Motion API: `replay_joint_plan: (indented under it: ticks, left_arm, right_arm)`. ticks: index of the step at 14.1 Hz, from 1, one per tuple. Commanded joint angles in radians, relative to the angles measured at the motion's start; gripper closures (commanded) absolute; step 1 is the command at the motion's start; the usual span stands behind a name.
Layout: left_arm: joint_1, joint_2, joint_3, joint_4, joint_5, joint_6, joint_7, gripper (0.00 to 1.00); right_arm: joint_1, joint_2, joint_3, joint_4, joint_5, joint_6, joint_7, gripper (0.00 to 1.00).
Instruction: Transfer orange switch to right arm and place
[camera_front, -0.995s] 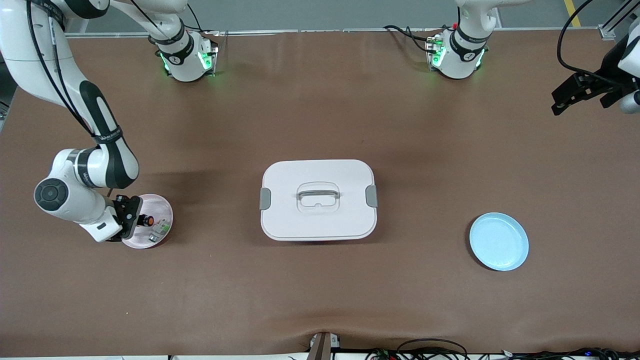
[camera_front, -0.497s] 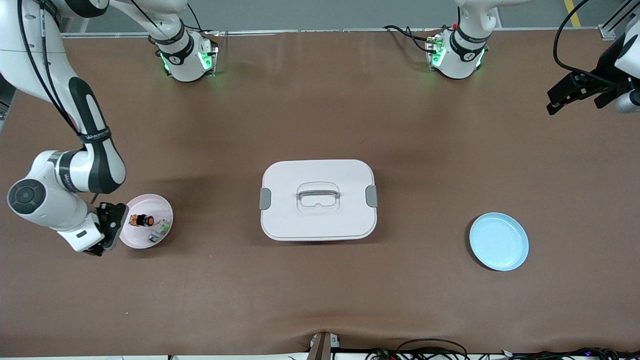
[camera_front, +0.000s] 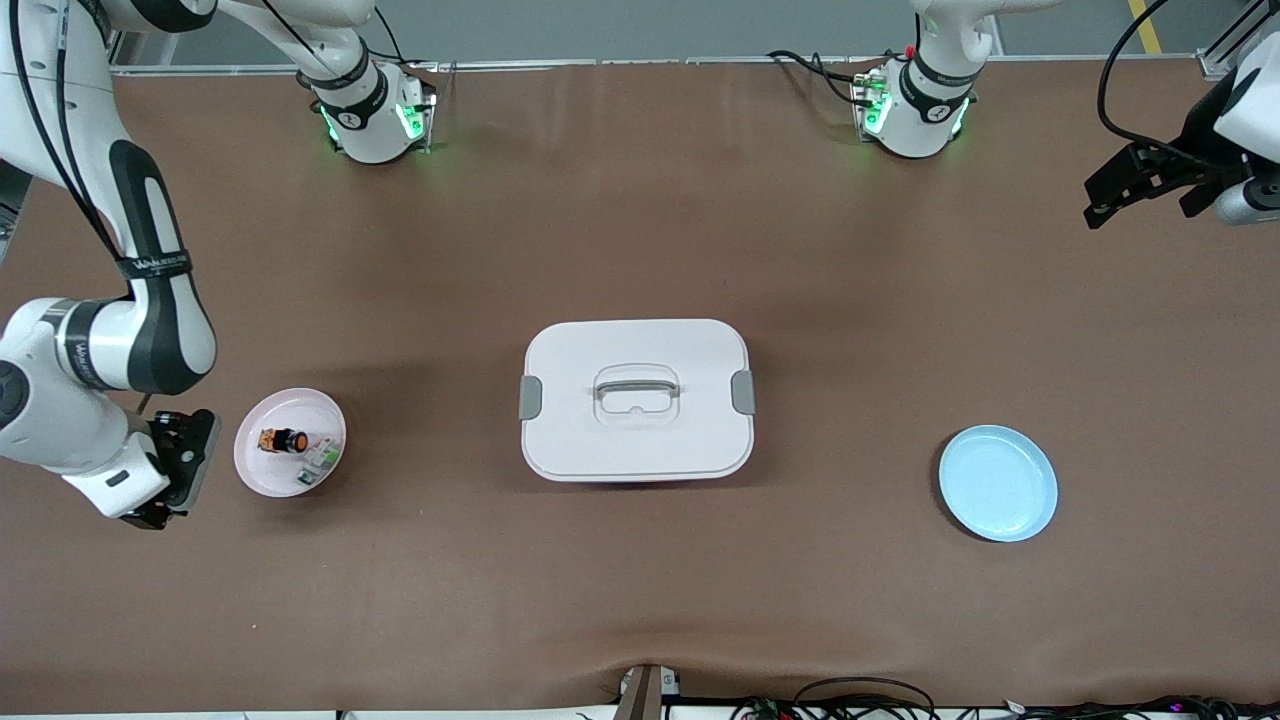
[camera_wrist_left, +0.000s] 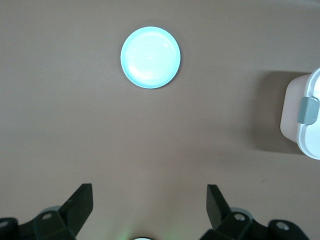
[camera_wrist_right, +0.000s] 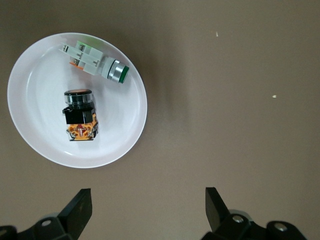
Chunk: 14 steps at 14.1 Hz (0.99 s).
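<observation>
- Right gripper (camera_front: 178, 470): fingers spread wide, empty, just beside the pink plate (camera_front: 258, 475) at the right arm's end of the table.
- Orange switch (camera_front: 281, 440) lies on its side in that plate, near a white-and-green part (camera_front: 320, 458); placement looks done.
- Left gripper (camera_front: 1135, 185): open, empty, waiting above the table's left-arm end, well apart from the blue plate (camera_front: 998, 484).
- Lidded white box (camera_front: 637, 399) sits between the plates.
</observation>
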Motion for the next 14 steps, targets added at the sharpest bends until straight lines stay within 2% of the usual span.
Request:
replay_joint_plan:
  ticks: [1, 4, 9, 14]
  left_arm:
    - [0.002, -0.01, -0.015, 0.008, -0.014, -0.014, 0.02, 0.0]
    - [0.004, -0.009, -0.017, 0.007, -0.014, -0.014, 0.02, 0.0]
    - [0.002, -0.013, -0.035, 0.008, -0.019, -0.014, 0.018, 0.0]
    - [0.008, -0.015, -0.035, 0.015, -0.017, -0.025, 0.015, 0.0]
  right_arm:
    - [-0.014, -0.034, 0.023, 0.026, -0.009, -0.048, -0.016, 0.0]
    - [-0.008, -0.063, 0.025, 0.027, -0.008, -0.064, -0.006, 0.0]
    - [-0.02, -0.068, 0.015, 0.091, 0.133, -0.106, 0.005, 0.0]
    - [-0.022, -0.068, 0.014, 0.144, 0.146, -0.15, 0.238, 0.0]
